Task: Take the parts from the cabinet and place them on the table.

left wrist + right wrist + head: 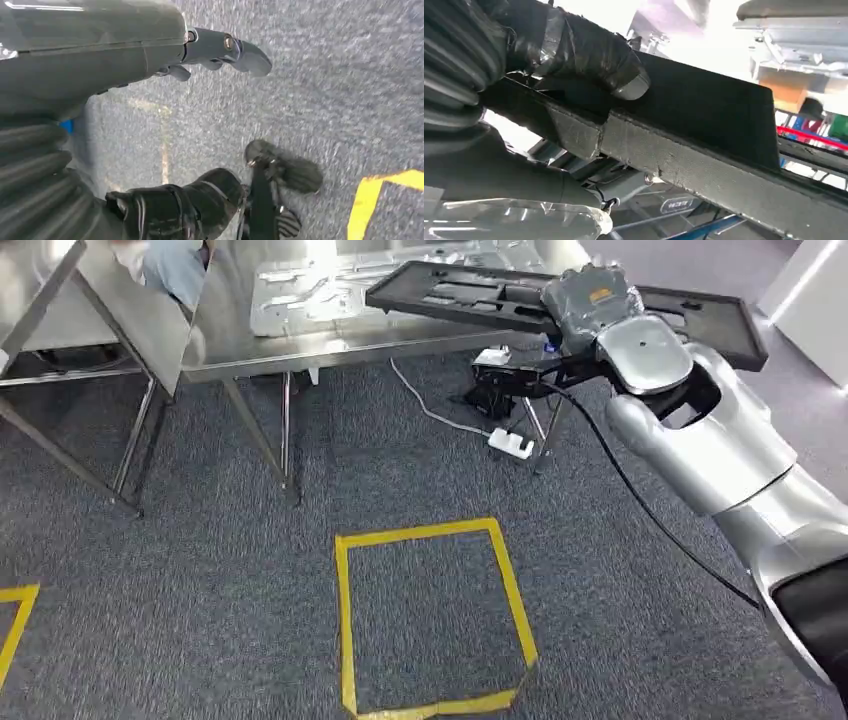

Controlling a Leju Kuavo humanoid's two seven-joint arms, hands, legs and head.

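Note:
My right hand (590, 300) grips a long black tray-like part (450, 295) by its near edge and holds it level above the steel table (300, 350). In the right wrist view the thumb (589, 55) presses on top of the black part (704, 115), with the other fingers hidden underneath. Flat shiny metal parts (300, 290) lie on the table beneath the tray's left end. My left hand (100, 50) hangs over the carpet with its fingers (225, 47) stretched out and nothing in it.
A person in blue (175, 265) jeans sits beside the table at the upper left. A slanted metal frame (110, 310) stands left of it. A white power strip (510, 443), its cable and a black device (505, 380) lie under the table. Yellow tape (430, 620) marks a square on the carpet.

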